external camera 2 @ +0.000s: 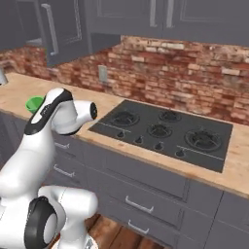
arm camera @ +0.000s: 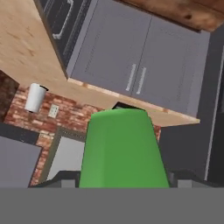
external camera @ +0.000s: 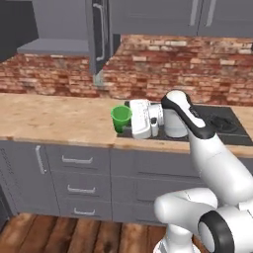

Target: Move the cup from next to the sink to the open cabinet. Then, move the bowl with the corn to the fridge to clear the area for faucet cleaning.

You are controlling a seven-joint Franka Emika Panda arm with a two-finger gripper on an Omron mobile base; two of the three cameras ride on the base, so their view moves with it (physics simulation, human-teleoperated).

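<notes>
Big stretch of pale wood-grain countertop (external camera: 54, 118) running under a rough red brick backsplash (external camera: 188, 64), matte and flat. Above it, dark grey panelled wall cabinet (external camera: 101, 34) with its door swung open, long silver bar handle on the door, smooth grey shelf (external camera: 54, 47) exposed to the left of it. Below the counter, plain grey drawer fronts (external camera: 76, 173) with slim silver pulls.

Right base view adds a flat black glass cooktop (external camera 2: 165, 131) with four round burners and a row of little knobs set into the wood; a good part of that in the left base view, tucked behind the arm. Also a small grey wall outlet (external camera 2: 102, 73) on the brick.

Then the white glossy two-finger gripper (external camera: 129, 118), turned sideways over the counter's front edge, jaws set fairly wide and clamped on the small bright green tapered plastic cup (external camera: 120, 117). Cup upright in the left base view, off the counter surface, well below the cabinet shelf. From the right base camera just a sliver of green (external camera 2: 34, 103) peeking past the arm's elbow.

Hand camera rolled way over: smooth green cup wall (arm camera: 123, 148) huge between the two dark finger tips (arm camera: 64, 178), plus a white cylinder (arm camera: 35, 97) by the brick.
</notes>
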